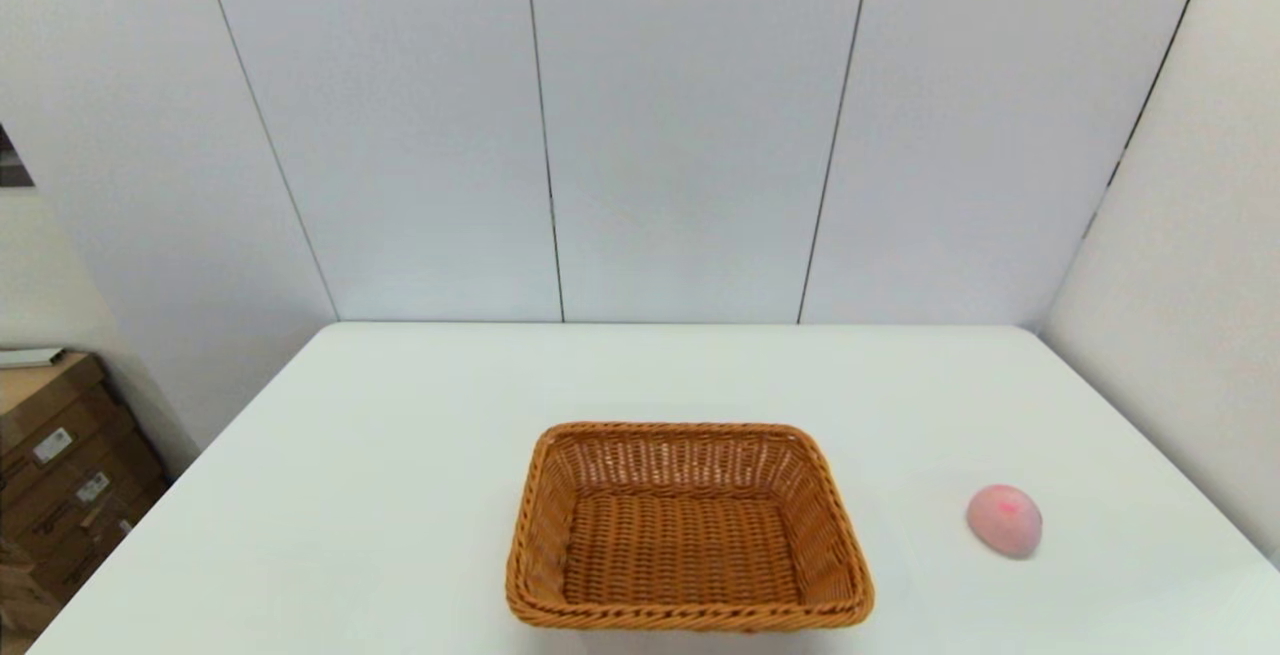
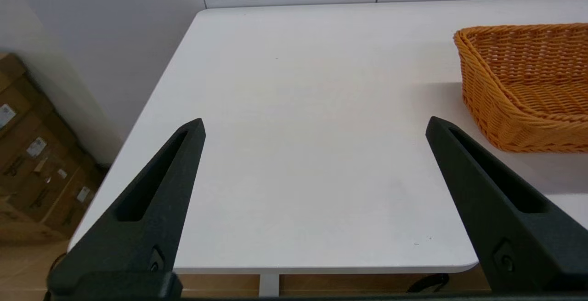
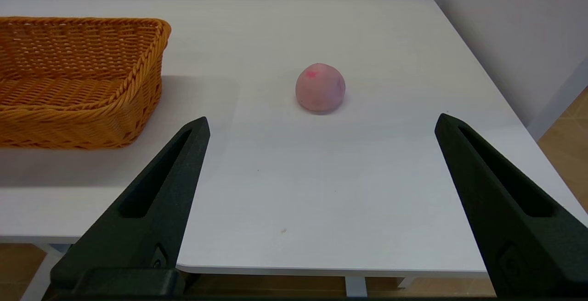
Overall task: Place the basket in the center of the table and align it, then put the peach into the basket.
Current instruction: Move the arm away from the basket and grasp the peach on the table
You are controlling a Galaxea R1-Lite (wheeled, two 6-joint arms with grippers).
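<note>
The basket [image 1: 688,527] sits on the white bench [image 1: 400,455] toward the near edge and roughly midway across its width. Its long axis runs left to right across the bench, with the long sides parallel to the near edge and the short sides pointing away toward the wall. It stands upright on its base, open side up, with nothing inside. The flared walls and braided rim show on all four sides in the head view.

The peach [image 1: 1004,521] lies on the bench to the robot's right of the basket, well apart from it and nearer the right edge. Its darker pink-red blotch faces up. Its rounded body leans slightly, the long axis tipped a little off vertical in the head view.

Neither arm shows in the head view. The left hand [image 2: 314,124] hangs back at the near edge on the left side, its two black fingers spread wide and holding nothing; the basket's left end [image 2: 528,85] lies off to one side of it. The right hand [image 3: 321,124] hangs at the near edge on the right side, fingers likewise spread wide and empty, with the peach [image 3: 320,88] farther out on the bench in line with the gap between them and the basket's right end [image 3: 78,80] beside it.
</note>
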